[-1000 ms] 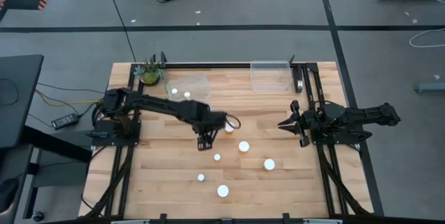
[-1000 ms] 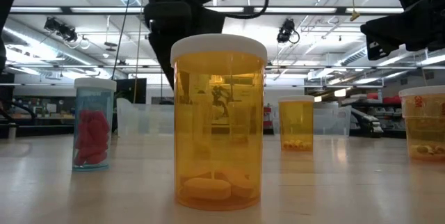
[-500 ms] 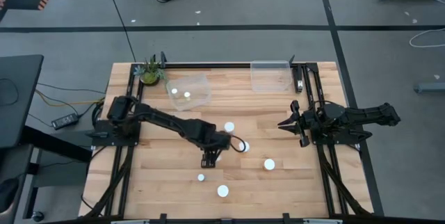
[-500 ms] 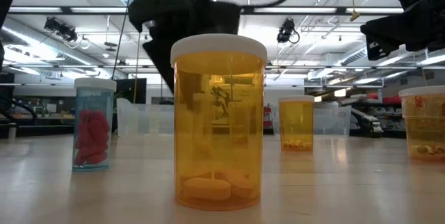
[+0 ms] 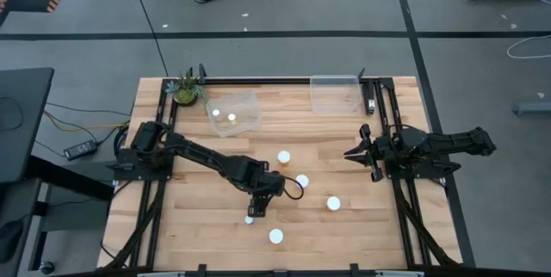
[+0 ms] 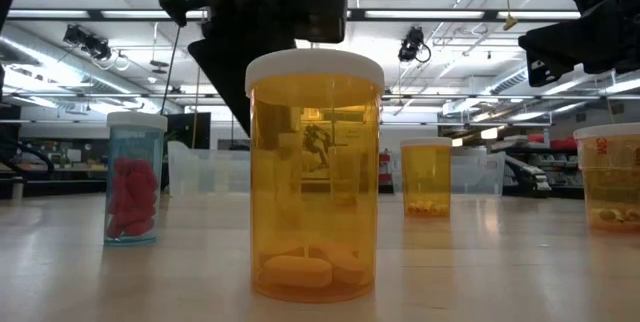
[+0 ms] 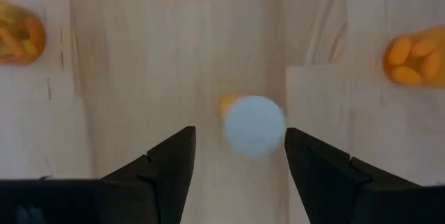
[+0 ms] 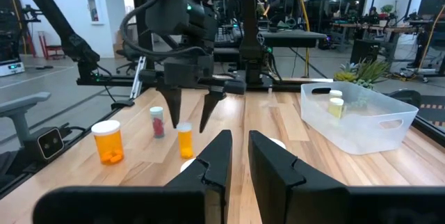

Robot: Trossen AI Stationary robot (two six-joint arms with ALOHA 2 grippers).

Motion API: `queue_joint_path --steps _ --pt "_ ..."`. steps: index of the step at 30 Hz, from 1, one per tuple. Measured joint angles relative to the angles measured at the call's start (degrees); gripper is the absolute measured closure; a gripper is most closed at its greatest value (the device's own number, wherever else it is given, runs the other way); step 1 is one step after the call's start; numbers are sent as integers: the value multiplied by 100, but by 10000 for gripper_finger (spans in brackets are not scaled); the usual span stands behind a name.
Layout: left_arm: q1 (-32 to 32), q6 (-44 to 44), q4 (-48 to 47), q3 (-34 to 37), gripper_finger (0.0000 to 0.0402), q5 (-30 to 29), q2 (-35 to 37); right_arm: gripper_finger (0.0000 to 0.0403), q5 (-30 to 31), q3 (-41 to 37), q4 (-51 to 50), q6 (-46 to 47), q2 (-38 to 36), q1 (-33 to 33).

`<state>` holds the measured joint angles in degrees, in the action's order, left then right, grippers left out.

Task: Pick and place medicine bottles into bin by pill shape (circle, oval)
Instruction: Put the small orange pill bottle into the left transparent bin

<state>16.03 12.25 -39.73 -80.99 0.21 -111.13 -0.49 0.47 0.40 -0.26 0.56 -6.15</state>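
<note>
Bottles with white caps stand spread over the wooden table: one small bottle sits right under the left gripper, whose fingers are spread wide with the white cap showing between them and not touching, while others stand near at and. Two more bottles lie in the clear bin at the far left beside a plant, and a second bin stands further right along the same edge. The right gripper waits at the table's right side, well apart from the bottles, its fingers drawn close with only a narrow gap.
</note>
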Motion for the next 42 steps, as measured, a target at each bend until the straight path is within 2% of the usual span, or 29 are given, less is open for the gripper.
queue_joint_path --steps 11,23,27,33,42 --pt "34 14 394 -6 177 -37 -147 346 0 0 1 0 0 1" --pt "29 9 459 0 279 -42 -179 346 0 0 0 0 0 2" --pt "15 -18 443 -4 283 -41 -179 346 0 0 0 1 -1 0" --pt "-17 -306 188 -211 260 -45 -83 346 0 0 0 1 0 2" --pt "-482 -885 -1092 -871 283 -215 64 346 0 -2 0 1 24 0"
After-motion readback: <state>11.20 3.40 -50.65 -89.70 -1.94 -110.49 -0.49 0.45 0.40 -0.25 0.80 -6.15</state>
